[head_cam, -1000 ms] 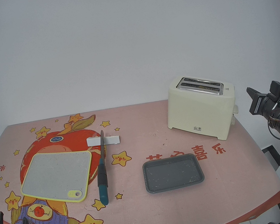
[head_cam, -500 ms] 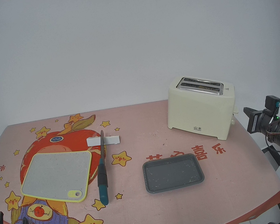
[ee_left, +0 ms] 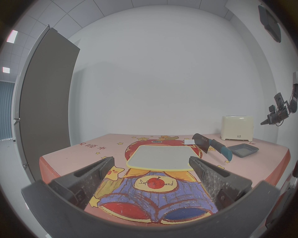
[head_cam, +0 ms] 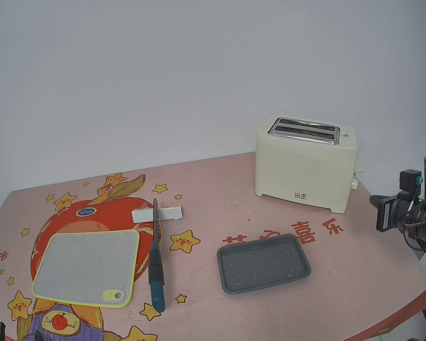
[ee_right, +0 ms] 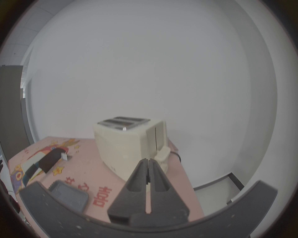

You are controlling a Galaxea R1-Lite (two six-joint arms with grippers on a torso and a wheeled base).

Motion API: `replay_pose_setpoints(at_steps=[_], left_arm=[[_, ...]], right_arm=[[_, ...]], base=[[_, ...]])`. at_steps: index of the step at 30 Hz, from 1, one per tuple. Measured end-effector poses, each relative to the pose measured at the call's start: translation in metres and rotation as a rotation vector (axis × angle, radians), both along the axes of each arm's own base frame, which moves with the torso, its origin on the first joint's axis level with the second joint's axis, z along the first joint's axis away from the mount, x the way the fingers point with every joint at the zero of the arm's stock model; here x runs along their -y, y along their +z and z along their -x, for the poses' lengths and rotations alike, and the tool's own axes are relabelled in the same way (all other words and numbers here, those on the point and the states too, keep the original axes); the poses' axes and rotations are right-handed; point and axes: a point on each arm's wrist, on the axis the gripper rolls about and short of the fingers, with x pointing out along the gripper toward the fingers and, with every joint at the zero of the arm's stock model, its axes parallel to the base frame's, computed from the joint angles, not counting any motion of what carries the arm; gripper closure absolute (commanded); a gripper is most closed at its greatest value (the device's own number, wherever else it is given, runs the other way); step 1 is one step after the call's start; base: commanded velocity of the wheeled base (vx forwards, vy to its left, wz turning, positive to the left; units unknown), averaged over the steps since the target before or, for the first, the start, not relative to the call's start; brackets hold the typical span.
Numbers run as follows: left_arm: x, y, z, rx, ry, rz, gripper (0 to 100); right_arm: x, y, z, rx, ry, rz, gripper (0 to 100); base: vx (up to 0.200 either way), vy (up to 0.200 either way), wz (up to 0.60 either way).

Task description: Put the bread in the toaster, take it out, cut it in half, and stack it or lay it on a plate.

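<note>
Standing near the far right corner of the tabletop (head_cam: 363,263), the toaster (head_cam: 305,164) is seen with its slots upward, and whether bread is inside cannot be told. The right gripper (head_cam: 379,210) is held just beyond the right edge, its fingers pressed together on nothing, while the left gripper (ee_left: 150,159) is found at the near left corner with fingers spread apart. A grey plate (head_cam: 224,273) lies between the toaster and the near edge, and a knife (head_cam: 155,265) is laid beside a cutting board (head_cam: 85,267).
</note>
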Motion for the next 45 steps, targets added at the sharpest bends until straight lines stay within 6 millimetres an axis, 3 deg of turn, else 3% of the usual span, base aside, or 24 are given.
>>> replay_pose_setpoints(at_steps=[6,20,45], left_arm=[[0.000,0.000,0.000,0.000,0.000,0.000,0],[0.000,0.000,0.000,0.000,0.000,0.000,0],[0.000,0.000,0.000,0.000,0.000,0.000,0]], right_arm=[[-0.001,-0.008,-0.003,-0.046,-0.020,-0.028,100],[-0.009,-0.014,-0.033,-0.073,-0.089,-0.127,100],[0.005,-0.005,-0.055,-0.008,-0.148,-0.169,100]], base=[[0.000,0.000,0.00],[0.000,0.000,0.00],[0.000,0.000,0.00]])
